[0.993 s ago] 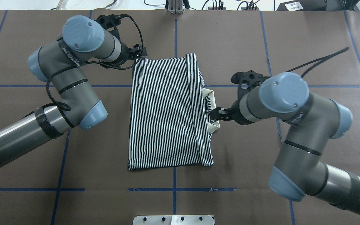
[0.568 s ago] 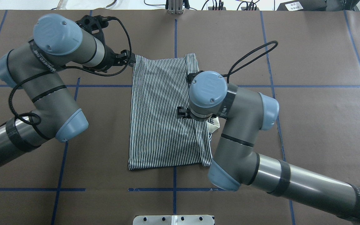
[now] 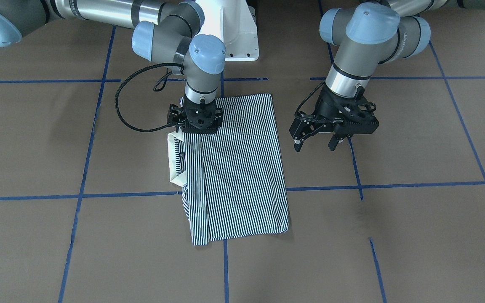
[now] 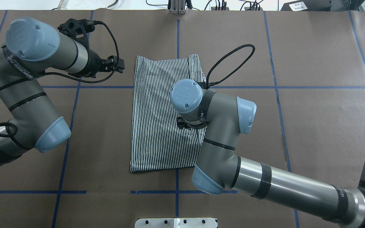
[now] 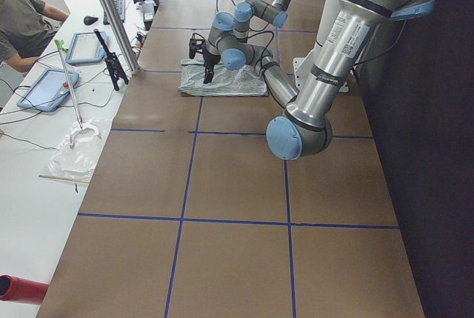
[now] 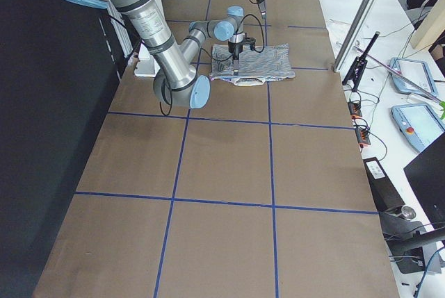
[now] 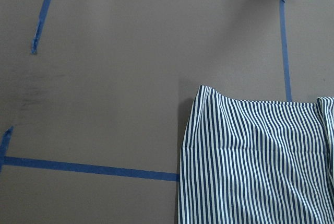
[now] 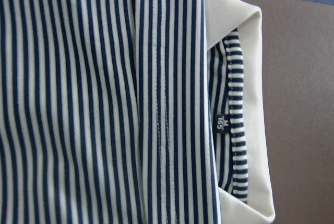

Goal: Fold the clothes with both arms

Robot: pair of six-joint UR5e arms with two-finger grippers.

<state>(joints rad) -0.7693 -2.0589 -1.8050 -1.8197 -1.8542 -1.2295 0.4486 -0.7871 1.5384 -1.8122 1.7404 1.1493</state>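
The striped polo shirt lies folded into a tall rectangle in the middle of the table, also seen from the front. Its cream collar pokes out along one long edge and shows close up in the right wrist view. My right gripper points straight down over that edge of the shirt beside the collar, its linkages spread open and its tips hidden under its body. My left gripper hangs open over bare table, a little off the shirt's other long edge. The left wrist view catches a shirt corner.
Blue tape lines grid the brown table cover. The white pedestal base stands at the robot's side, and a metal plate sits at the near edge. A person and tablets are at a side bench.
The right arm swung from beside the collar to over the shirt, wrist pointing down. The left gripper drew back from the shirt's far corner. The shirt's shape is unchanged.
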